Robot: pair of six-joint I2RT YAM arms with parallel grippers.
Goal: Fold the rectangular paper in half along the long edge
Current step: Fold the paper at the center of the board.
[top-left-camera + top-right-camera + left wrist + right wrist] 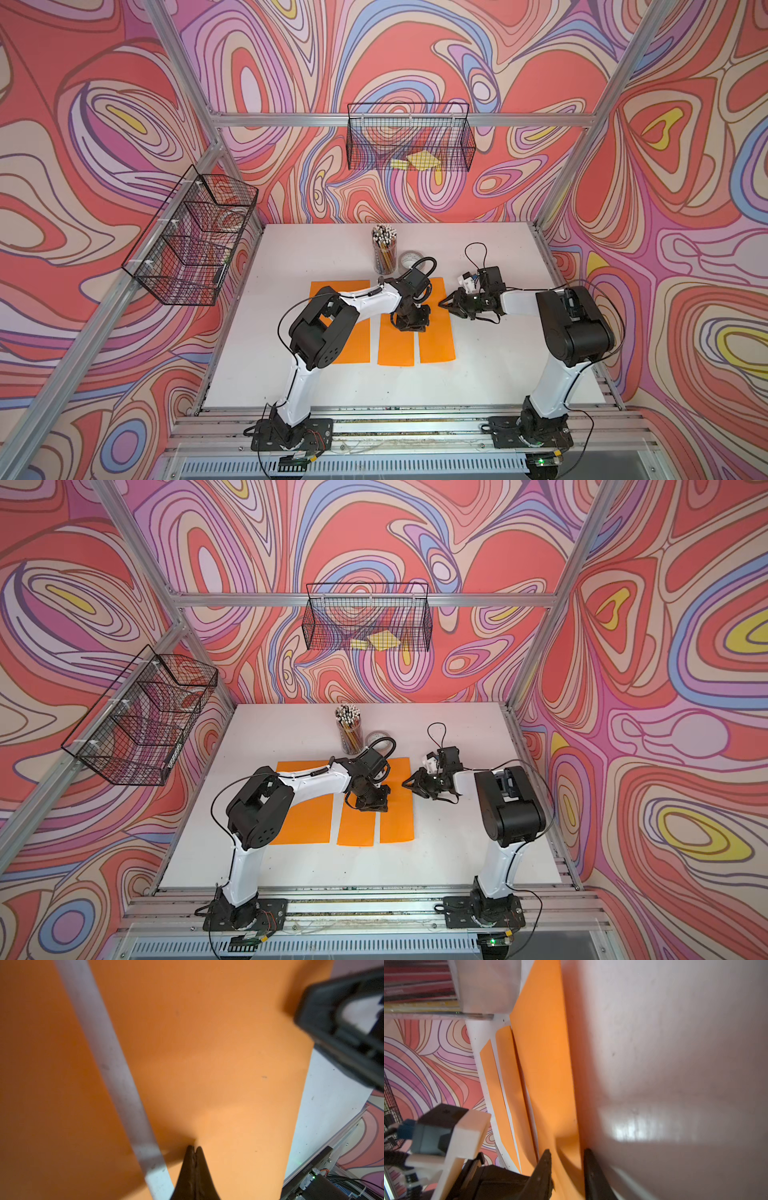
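Your left tool [194, 1148], pressed together, pins orange rectangular paper [436, 340] to white counter [316, 249] against sliding; right tool [568, 1152] spread astride its edge.

Three orange papers [395, 349] lie abreast on a table [498, 374]. The left gripper [409, 326] points down onto them; the right gripper [444, 304] is at their three o'clock.

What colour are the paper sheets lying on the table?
Plain orange, no pattern; the paper sheets show best in a top view.
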